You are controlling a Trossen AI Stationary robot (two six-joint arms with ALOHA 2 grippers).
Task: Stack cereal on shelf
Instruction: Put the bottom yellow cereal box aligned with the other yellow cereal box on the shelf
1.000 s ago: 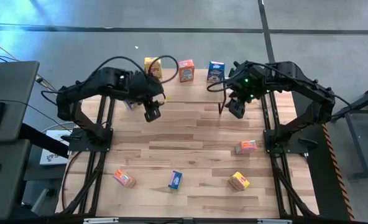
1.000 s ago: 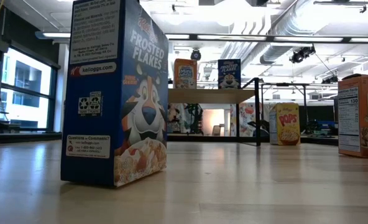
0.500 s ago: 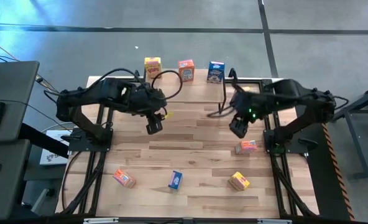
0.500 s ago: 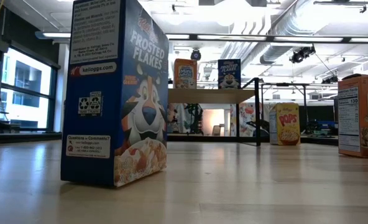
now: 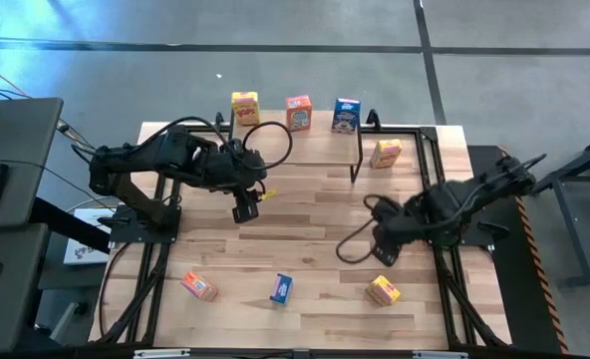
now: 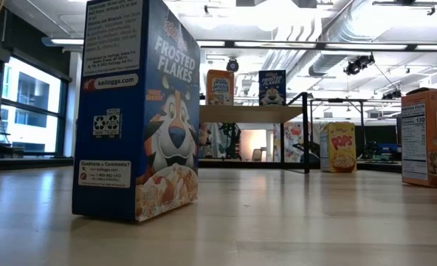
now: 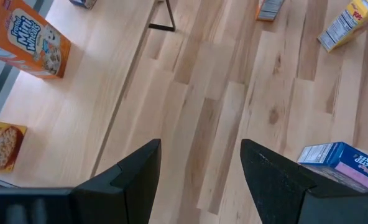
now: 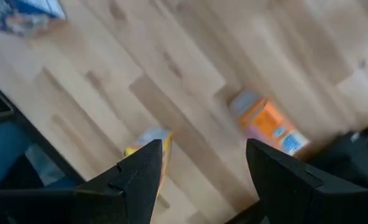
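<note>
Three cereal boxes stand upright in a row on the shelf [image 5: 295, 150] at the far edge: yellow [image 5: 244, 107], orange-red [image 5: 298, 113] and blue [image 5: 346, 115]. My left gripper [image 5: 243, 209] hangs open over bare table in front of the shelf, nothing between its fingers [image 7: 199, 146]. My right gripper [image 5: 383, 254] hangs open above the table's right part, fingers pointing down, nothing between them [image 8: 202, 146]. Under it lie an orange-red box [image 8: 271, 127] and a yellow box [image 8: 148, 146]; my arm hides the orange-red one in the high view.
A yellow box [image 5: 386, 153] stands on the table beside the shelf's right end. Near the front edge are an orange-red box [image 5: 199, 286], a blue box [image 5: 281, 288] and a yellow box [image 5: 383, 290]. Bare wood lies mid-table. The arms' black frames flank both sides.
My right gripper has swung from beside the shelf's right end toward the table's near edge and downward, rolling as it went, uncovering the yellow box by the shelf. My left gripper has drifted a little toward the near edge. No box has moved.
</note>
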